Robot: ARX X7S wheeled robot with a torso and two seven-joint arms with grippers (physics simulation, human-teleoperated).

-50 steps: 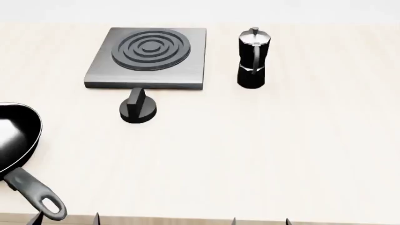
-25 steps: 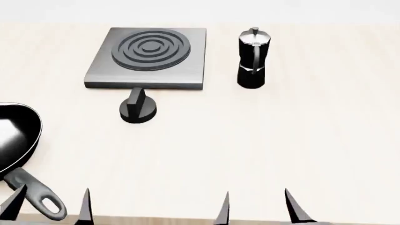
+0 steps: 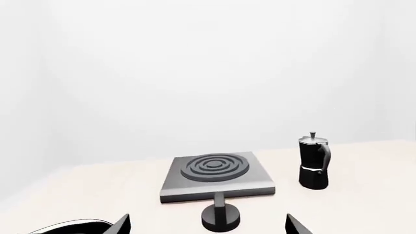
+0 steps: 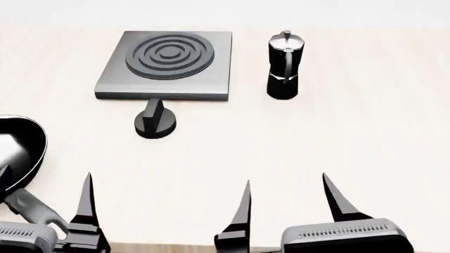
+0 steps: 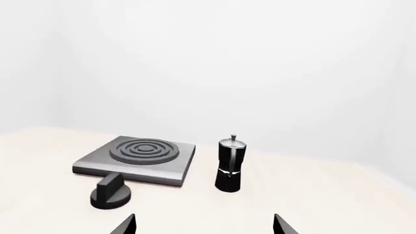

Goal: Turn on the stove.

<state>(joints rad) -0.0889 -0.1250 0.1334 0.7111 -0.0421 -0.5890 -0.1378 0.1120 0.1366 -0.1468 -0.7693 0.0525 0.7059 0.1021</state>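
Stove (image 4: 167, 66) sits upper left of the head frame, its knob (image 4: 155, 120) just below. Both grippers point forward at the bottom edge, left gripper (image 4: 42, 203) and right gripper (image 4: 285, 203), jaws spread wide, holding nothing

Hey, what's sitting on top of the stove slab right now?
Only the stove's own raised dark ring burner; no pot or pan is on it. The moka pot stands on the table beside it, the knob in front. Nothing covers the slab.
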